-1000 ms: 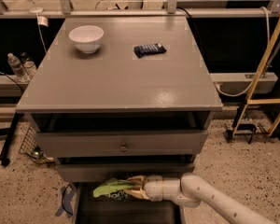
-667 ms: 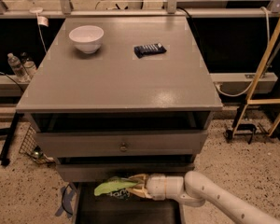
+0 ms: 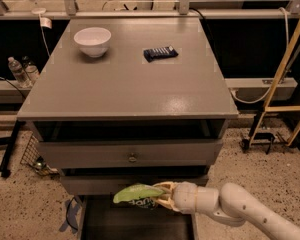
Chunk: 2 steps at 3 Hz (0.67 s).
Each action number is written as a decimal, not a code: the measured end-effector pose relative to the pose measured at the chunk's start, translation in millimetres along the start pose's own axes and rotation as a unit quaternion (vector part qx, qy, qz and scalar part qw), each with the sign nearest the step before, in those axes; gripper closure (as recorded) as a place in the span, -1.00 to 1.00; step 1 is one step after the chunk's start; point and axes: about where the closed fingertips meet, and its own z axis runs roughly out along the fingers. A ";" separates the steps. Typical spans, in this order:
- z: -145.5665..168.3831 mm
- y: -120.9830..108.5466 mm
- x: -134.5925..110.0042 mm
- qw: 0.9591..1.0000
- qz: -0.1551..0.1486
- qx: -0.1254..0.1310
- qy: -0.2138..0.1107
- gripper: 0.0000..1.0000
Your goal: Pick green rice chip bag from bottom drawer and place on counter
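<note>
Above the bottom drawer (image 3: 140, 227), the claw (image 3: 161, 196) seems closed around one end of the green rice chip bag (image 3: 134, 194).

counter (image 3: 125, 89): bowl (image 3: 92, 41) at back left; wrapped bar (image 3: 160, 53) to its right, well apart.
bottom drawer (image 3: 135, 226): pulled out at front, below knobbed drawer (image 3: 132, 154).
green rice chip bag (image 3: 137, 194): over the bottom drawer's rear, left of gripper.
gripper (image 3: 162, 197): reaches in from the right, clamped on the bag's right end.
water bottles (image 3: 21, 70): left of the cabinet.
</note>
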 end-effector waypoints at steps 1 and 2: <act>-57.0 -20.7 -20.1 0.999 -0.013 0.036 0.000 1.00; -61.3 -22.1 -23.0 0.999 -0.016 0.042 0.002 1.00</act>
